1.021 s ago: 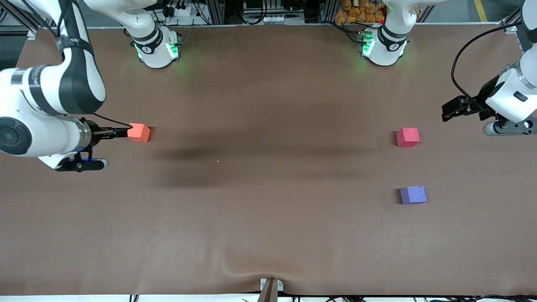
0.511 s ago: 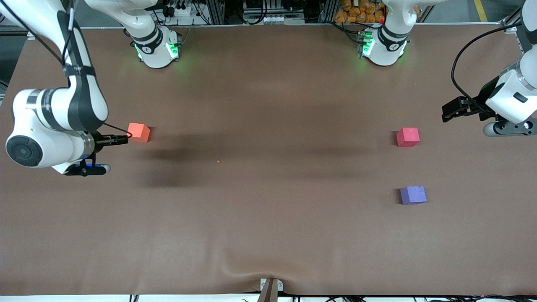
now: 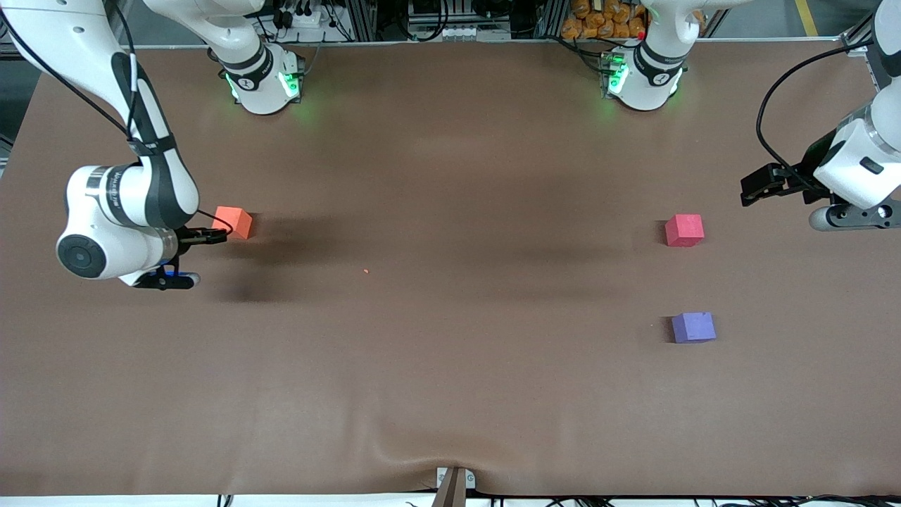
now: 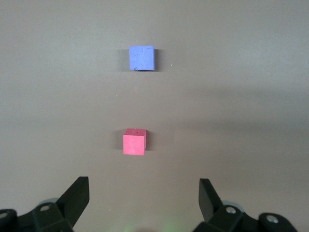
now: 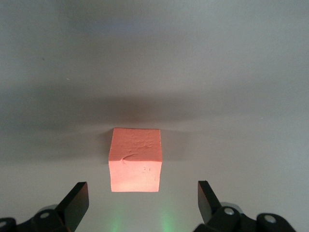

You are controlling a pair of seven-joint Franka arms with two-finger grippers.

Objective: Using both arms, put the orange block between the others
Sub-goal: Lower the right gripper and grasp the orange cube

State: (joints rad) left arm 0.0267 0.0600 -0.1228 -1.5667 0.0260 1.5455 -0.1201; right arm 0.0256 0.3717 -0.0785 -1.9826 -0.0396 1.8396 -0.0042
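Brown cloth-covered table [image 3: 450, 366]. Right gripper [image 3: 211, 236], fingers spread apart, coming down well above the small matte orange foam cube [image 3: 233, 222], which rests on the table at the right arm's end. Left gripper [image 3: 757, 184], fingers spread apart, waiting above the left arm's end near the red-pink cube [image 3: 684, 230]; purple-blue cube [image 3: 693, 327] nearer the front camera.

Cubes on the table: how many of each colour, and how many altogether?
Orange cube: 1
Red-pink cube: 1
Purple-blue cube: 1
Total: 3 cubes
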